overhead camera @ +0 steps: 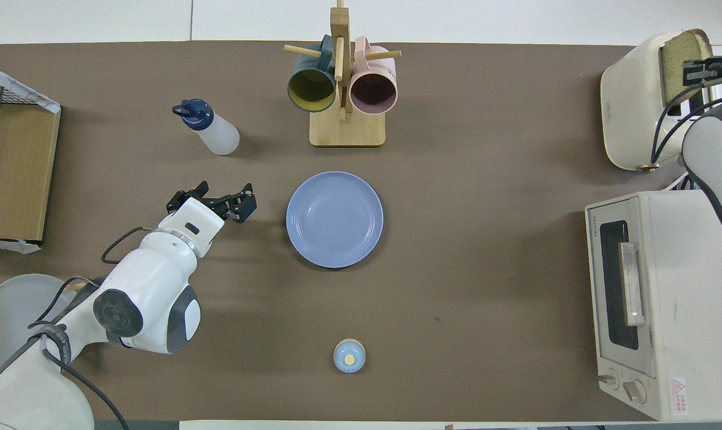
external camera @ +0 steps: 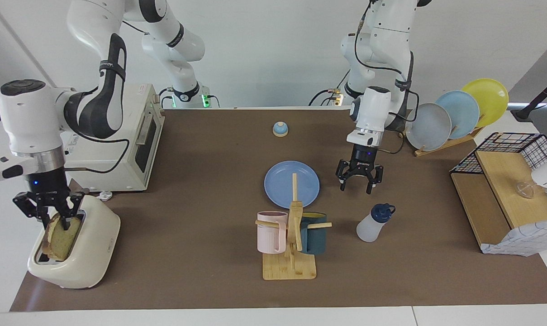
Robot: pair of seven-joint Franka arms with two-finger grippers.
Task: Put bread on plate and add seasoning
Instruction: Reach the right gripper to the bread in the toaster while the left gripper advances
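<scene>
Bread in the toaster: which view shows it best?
The facing view: the bread shows its broad face in the toaster, right gripper at its top. Overhead shows only part of its face.

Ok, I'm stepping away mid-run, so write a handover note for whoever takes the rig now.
Right gripper: fingers closing on the bread, which stands in the toaster at the right arm's end.
Left gripper: open, empty, in the air beside the plate, seasoning close by.
Done: nothing yet.
Left: lift bread out, set it on the bare plate, then pick up the seasoning, upright on the table, and add it.
</scene>
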